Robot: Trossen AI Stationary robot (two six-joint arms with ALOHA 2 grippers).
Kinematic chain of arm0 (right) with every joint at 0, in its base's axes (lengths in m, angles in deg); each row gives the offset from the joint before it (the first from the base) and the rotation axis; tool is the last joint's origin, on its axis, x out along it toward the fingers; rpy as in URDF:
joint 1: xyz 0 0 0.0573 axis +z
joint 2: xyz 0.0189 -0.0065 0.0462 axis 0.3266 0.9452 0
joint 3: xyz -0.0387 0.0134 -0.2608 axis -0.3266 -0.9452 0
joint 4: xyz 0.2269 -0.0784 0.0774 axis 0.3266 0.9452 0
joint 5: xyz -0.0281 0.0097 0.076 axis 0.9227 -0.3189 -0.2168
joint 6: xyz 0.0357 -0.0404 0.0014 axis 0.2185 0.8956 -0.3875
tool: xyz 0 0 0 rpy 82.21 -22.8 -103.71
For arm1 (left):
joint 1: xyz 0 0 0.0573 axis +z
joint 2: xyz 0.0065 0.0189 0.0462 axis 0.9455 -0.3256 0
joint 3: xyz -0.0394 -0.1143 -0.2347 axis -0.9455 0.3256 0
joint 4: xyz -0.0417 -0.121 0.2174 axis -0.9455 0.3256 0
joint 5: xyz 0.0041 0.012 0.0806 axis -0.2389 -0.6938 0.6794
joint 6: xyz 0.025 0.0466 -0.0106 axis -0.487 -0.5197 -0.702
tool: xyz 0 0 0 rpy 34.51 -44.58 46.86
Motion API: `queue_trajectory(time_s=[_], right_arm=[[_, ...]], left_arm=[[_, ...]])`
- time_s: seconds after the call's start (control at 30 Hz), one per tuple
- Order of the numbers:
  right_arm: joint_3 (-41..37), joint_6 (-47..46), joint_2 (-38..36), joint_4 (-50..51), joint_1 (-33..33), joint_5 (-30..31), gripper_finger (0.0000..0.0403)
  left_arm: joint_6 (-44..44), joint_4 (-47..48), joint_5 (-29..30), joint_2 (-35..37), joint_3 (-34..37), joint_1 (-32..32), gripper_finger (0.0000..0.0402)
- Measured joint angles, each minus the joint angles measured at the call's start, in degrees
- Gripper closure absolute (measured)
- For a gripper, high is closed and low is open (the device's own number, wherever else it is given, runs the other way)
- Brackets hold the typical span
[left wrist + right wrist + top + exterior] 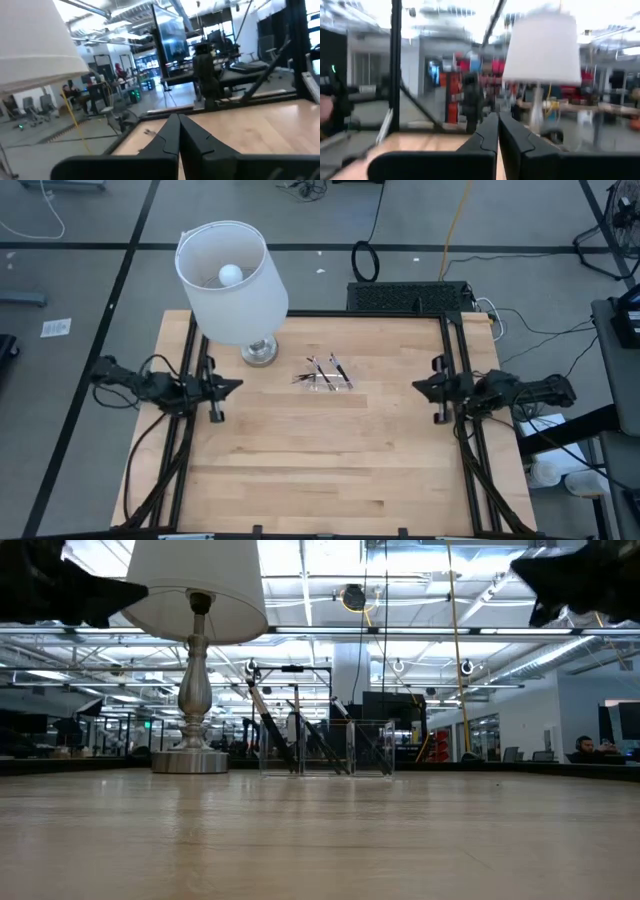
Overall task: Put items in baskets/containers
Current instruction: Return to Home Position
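my brushes [326, 370] lie in the tray [330, 385] mid-desk [320, 470], lamp [232, 280] to their left, my arms at either edge.

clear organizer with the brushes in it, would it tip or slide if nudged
Probably slides easily: the organizer looks like thin clear plastic on a smooth wooden table. It might tip, since the brushes lean up above its rim.

Brushes [326, 372] in clear tray [346, 387], lamp [232, 280] beside
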Motion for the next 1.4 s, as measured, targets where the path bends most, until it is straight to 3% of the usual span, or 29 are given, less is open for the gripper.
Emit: queue_trajectory(time_s=[0.17,0.27,0.43,0.63,1.03,1.4], right_arm=[[-0.09,0.25,-0.04,-0.65,-1.7,-1.07,0.0403],[-0.11,-0.01,-0.15,2.45,-2.28,-1.09,0.0403],[-0.15,-3.26,-0.15,8.05,-3.64,-0.99,0.0403],[-0.2,-7.27,0.0,15.29,-3.68,-0.96,0.0403],[-0.24,-7.57,-0.02,11.3,-3.48,-0.62,0.0403],[-0.26,-6.4,-0.02,8.99,-3.48,-0.69,0.0403]], left_arm=[[4.08,3.59,-8.93,0.07,-0.02,9.77,0.0401],[8.38,11.14,-16.8,0.07,-0.21,15.97,0.0401],[11.83,12.77,-29.4,-2.38,-0.19,24.56,0.0401],[12.3,13.05,-30.12,-3.01,-0.19,28.19,0.0401],[10.81,13.07,-32.51,-2.96,-0.13,28.21,0.0401],[14.28,11.83,-33.76,-2.99,0.07,28.19,0.0371]])
